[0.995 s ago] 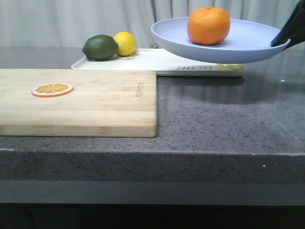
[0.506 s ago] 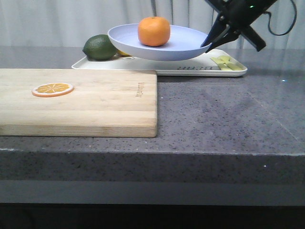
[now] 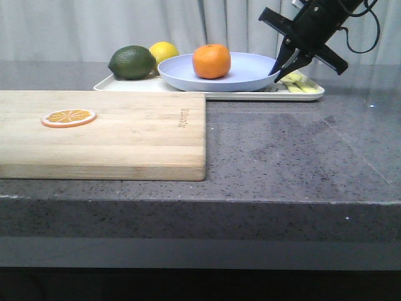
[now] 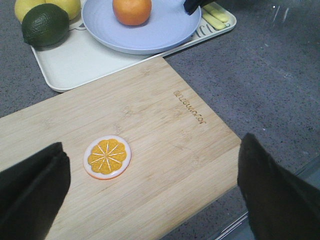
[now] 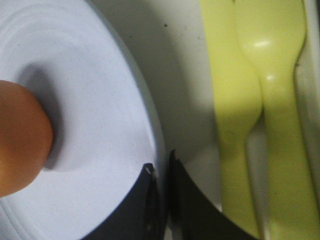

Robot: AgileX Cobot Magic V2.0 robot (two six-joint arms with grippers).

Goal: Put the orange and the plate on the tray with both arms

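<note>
The pale lavender plate (image 3: pixel 250 70) lies low over the cream tray (image 3: pixel 213 95) at the back of the table, and the orange (image 3: pixel 212 61) sits on it left of centre. My right gripper (image 3: pixel 279 68) is shut on the plate's right rim; up close the two black jaws pinch the rim (image 5: pixel 161 172) beside the orange (image 5: pixel 20 140). In the left wrist view my left gripper (image 4: pixel 150 200) hangs open above the wooden board, holding nothing, with the plate (image 4: pixel 150 35), the orange (image 4: pixel 132 10) and the tray (image 4: pixel 75 65) further off.
A wooden cutting board (image 3: pixel 125 135) with an orange slice (image 3: pixel 69 117) fills the front left. An avocado (image 3: pixel 131 62) and a lemon (image 3: pixel 164 52) sit at the tray's left end. Yellow-green utensils (image 3: pixel 299 83) lie at its right end, beside my right gripper.
The plate with the orange came down and leftward from high at the right onto the tray. My right gripper moved with it, still on the rim.
</note>
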